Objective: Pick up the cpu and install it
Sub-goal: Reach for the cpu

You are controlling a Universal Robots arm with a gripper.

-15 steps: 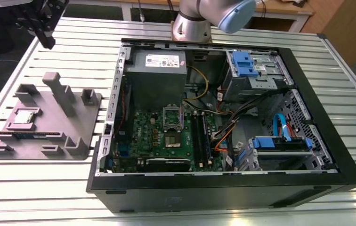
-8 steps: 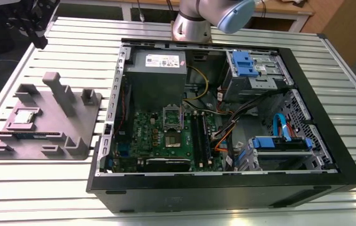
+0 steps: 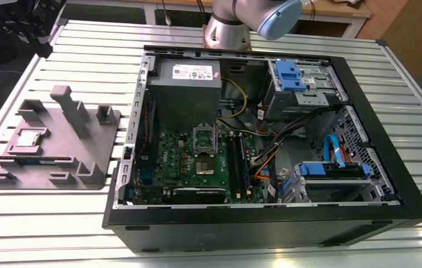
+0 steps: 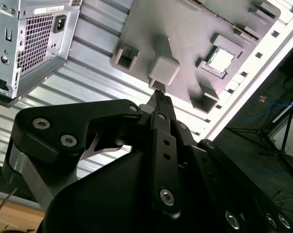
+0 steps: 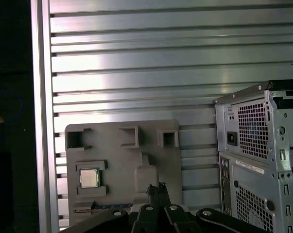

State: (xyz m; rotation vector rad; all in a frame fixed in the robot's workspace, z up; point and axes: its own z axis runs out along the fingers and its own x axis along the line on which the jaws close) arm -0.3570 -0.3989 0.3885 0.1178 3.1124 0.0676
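First wrist view — cpu [image 5: 89,178] in the tray

Slatted metal table [image 3: 39,223], two items on it.
You've got a grey moulded holder tray [image 3: 105,146] lying flat toward the exterior view's left, and an open black computer case [image 3: 255,229] near it on the right. A strip of bare slats shows between them.
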